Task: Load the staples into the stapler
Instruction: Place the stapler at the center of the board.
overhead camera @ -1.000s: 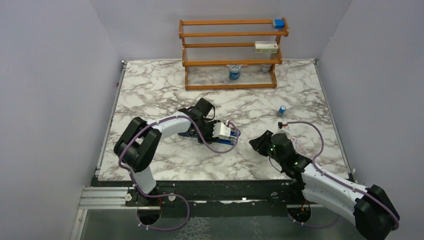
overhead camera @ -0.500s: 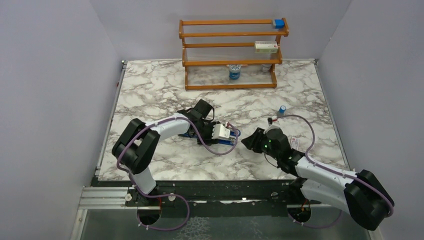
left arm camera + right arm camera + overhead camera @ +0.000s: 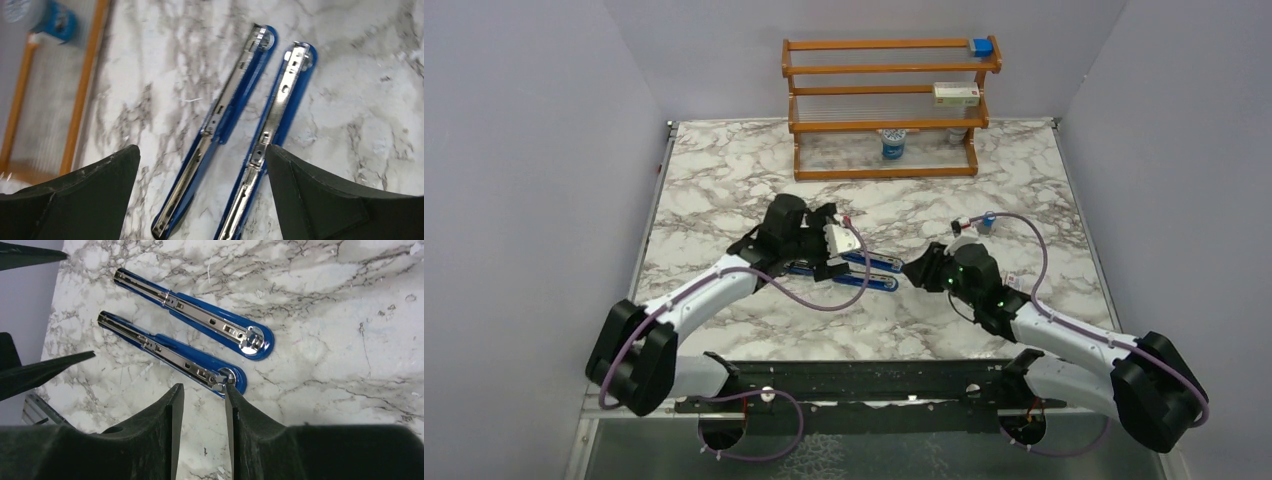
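Two blue staplers lie opened flat on the marble, side by side with the metal channels facing up. In the left wrist view both staplers [image 3: 222, 117] [image 3: 275, 127] run between my wide-apart fingers. My left gripper [image 3: 832, 250] is open above their left ends and holds nothing. My right gripper [image 3: 911, 270] is open with a narrow gap and nothing in it. Its right fingertip [image 3: 228, 390] sits right at the rounded end of the nearer stapler. The farther stapler [image 3: 205, 317] lies beyond. No staples are in view.
A wooden rack [image 3: 884, 105] stands at the back, with a blue block [image 3: 981, 46], a flat box [image 3: 956, 94] and a blue jar [image 3: 892, 146] with a whitish lid. A small blue cylinder [image 3: 989, 220] stands on the table behind the right arm.
My left gripper has opened, let go of a stapler and moved up. My right gripper has moved left up to the nearer stapler's right end.
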Controlling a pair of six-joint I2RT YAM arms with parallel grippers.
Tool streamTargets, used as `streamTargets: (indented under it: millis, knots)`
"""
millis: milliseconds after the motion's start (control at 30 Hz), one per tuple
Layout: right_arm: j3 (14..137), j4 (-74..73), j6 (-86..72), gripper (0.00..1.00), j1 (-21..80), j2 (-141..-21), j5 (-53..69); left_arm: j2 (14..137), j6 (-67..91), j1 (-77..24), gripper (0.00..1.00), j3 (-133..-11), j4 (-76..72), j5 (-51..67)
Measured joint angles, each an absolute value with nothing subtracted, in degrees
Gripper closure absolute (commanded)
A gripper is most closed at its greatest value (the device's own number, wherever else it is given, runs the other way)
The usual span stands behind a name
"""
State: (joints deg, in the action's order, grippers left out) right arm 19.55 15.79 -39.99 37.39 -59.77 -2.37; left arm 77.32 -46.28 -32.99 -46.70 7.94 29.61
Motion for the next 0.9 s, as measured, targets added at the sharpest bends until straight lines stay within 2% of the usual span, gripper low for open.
streamTargets:
  millis: [100,233,400,567,767,900]
  knots:
    - [22.52,14.22,-37.39,0.59,37.39,-61.01,-3.18,70.19,-36.51,-31.70,0.01,-40.49,-2.46,24.25]
    - [27.70,11.05,-33.12,0.58,37.39,-63.57,-3.79,62.85,-19.49,-31.55,0.01,-34.89,-12.56,9.34]
    - [35.09,5.43,-29.50,0.56,37.28,-67.22,-4.47,63.59,0.91,-30.68,0.01,-39.55,-6.83,-5.67]
    - [40.25,-0.43,-28.91,0.49,37.10,-69.67,-7.77,70.61,12.78,-29.89,0.01,-48.42,3.51,-10.87]
    - [42.28,-9.19,-30.57,0.36,37.01,-69.97,-15.99,71.81,17.82,-29.82,0.01,-49.19,7.66,-12.56]
    - [44.34,-15.44,-31.90,0.36,36.53,-69.80,-21.39,74.02,18.24,-29.04,0.01,-50.52,7.90,-11.27]
